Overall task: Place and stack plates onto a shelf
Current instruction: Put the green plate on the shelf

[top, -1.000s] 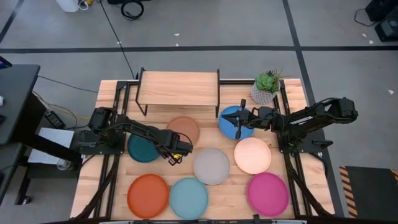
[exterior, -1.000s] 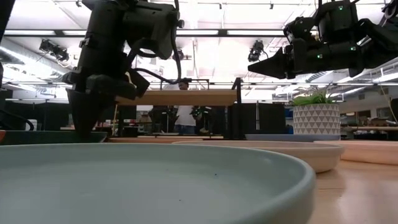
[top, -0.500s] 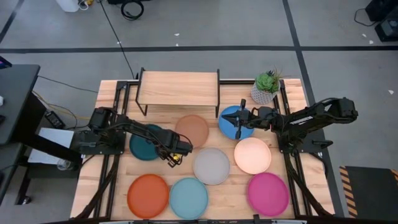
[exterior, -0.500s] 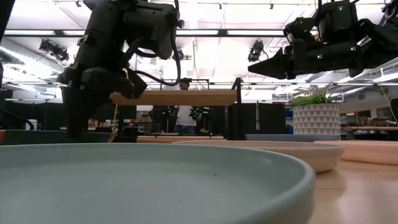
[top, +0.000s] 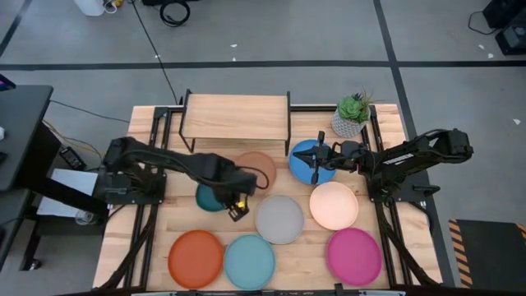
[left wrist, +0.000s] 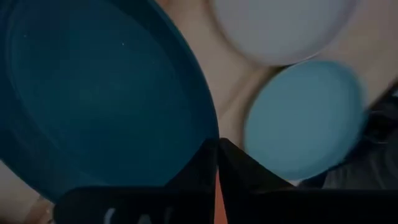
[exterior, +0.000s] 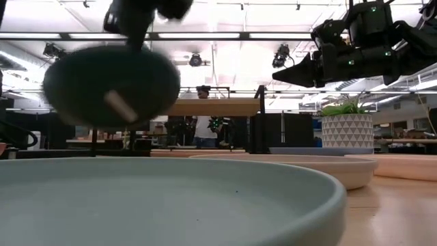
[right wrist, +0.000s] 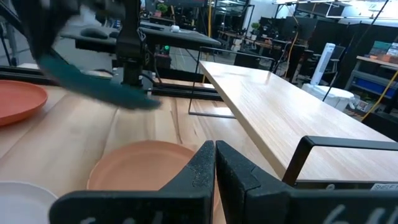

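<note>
One dark teal plate [top: 210, 197] is up in the air, held by its edge in the left gripper [top: 239, 205], whose fingers are pinched tight on the rim. From the low camera the plate [exterior: 111, 85] hangs tilted, clear above the table. It sits over the left middle of the table [top: 148, 234], close to the tan plate [top: 256, 168] and the grey plate [top: 279, 219].

Seven more plates lie flat on the table. The tan one is just in front of the shelf [top: 237, 115]. The blue plate [top: 306, 162] lies to its right. The cream plate [top: 334, 205] sits beside the grey one. Along the near edge lie the orange plate [top: 196, 258], the light blue plate [top: 249, 261] and the magenta plate [top: 354, 256].

The shelf stands at the far edge, and its wooden top is bare. A small potted plant [top: 352, 114] stands at its right end.

The right gripper [top: 313, 156] hovers over the blue plate with its fingers closed and nothing in them.
</note>
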You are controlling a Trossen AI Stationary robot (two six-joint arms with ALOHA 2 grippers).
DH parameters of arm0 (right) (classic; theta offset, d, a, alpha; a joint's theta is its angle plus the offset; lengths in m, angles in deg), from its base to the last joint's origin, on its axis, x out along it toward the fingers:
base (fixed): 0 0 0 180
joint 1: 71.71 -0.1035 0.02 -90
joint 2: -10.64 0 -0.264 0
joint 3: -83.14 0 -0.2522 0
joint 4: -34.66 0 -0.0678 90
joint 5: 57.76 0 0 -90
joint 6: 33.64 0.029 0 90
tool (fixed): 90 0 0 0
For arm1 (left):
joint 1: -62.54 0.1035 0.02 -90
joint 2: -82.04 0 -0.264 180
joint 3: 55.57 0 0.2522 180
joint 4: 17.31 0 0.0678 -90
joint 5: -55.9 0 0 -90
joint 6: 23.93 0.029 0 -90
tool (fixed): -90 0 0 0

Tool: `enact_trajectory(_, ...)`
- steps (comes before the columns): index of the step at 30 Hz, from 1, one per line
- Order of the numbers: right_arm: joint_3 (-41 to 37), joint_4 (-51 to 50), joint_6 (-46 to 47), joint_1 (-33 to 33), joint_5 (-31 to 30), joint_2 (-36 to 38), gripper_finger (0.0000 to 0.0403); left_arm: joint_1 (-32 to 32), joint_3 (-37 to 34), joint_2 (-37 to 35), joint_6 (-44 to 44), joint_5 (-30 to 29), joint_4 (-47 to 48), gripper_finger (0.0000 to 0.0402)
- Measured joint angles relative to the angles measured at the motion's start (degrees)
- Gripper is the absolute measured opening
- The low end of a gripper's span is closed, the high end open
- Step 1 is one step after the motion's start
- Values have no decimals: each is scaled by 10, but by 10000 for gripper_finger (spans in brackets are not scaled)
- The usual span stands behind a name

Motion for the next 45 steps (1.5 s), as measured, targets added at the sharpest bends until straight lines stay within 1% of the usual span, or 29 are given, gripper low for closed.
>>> enact_trajectory(3,0,-2,0,0,0,0,19,-2,79,-5,10,-24,54,11)
enact_trajectory(6,0,-5,0,0,0,0,19,-9,165,-8,26,-64,98,11)
enact_trajectory(10,0,-5,4,0,0,0,19,-5,269,-8,27,-169,192,11)
enact_trajectory(12,0,-5,4,0,0,0,19,9,295,-9,31,-213,204,11)
enact_trajectory(16,0,-4,5,0,0,0,19,54,308,-18,78,-252,202,11)
enact_trajectory(18,0,-2,5,0,0,0,19,88,307,-17,108,-254,203,11)
enact_trajectory(23,0,-1,5,0,0,0,19,174,306,1,194,-235,204,11)
enact_trajectory(28,0,-2,5,0,0,0,19,227,307,25,269,-223,203,11)
enact_trajectory(32,0,-5,5,0,0,0,19,239,307,62,314,-220,203,11)
enact_trajectory(36,0,-5,5,0,0,0,19,247,306,107,358,-177,202,11)
enact_trajectory(37,0,-5,5,0,0,0,19,249,306,116,370,-175,202,11)
enact_trajectory(42,0,-11,5,0,0,0,19,257,306,140,413,-180,202,11)
enact_trajectory(45,0,-14,5,0,0,0,19,262,306,143,422,-191,202,11)
